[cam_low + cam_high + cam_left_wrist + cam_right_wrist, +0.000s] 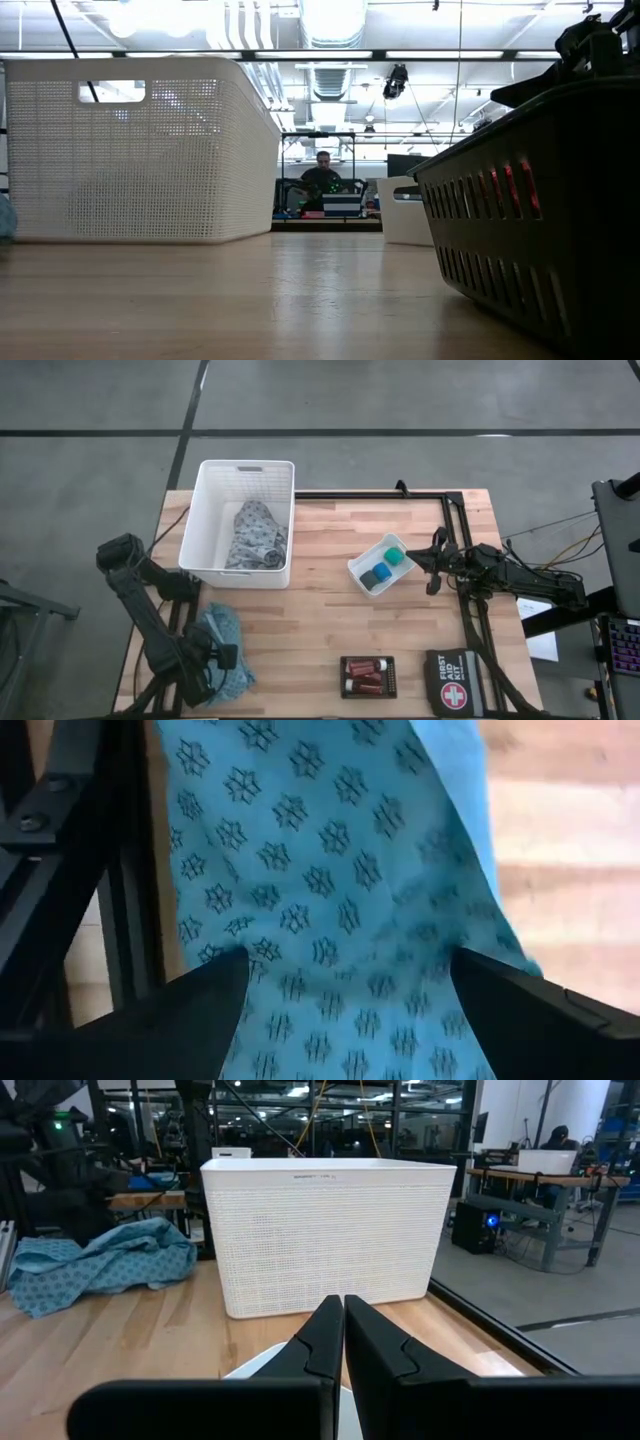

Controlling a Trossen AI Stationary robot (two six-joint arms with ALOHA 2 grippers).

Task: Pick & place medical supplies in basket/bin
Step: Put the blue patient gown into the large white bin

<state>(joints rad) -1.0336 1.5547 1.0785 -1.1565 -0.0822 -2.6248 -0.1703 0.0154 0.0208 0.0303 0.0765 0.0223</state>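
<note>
Going for the teal cloth
Left gripper (340, 990) spread wide over the teal cloth (222, 645) near the basket (207, 520), ready to pinch (right gripper (343, 1330) clenched, empty).

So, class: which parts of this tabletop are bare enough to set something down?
Free: the middle, between basket, small tray and bottle box; also the far right corner. Crowded: near left, around the teal cloth.

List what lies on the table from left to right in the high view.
Teal cloth under the left end effector → white basket holding the grey cloth → black tray of red bottles → small white tray → right end effector → first aid pouch.
</note>
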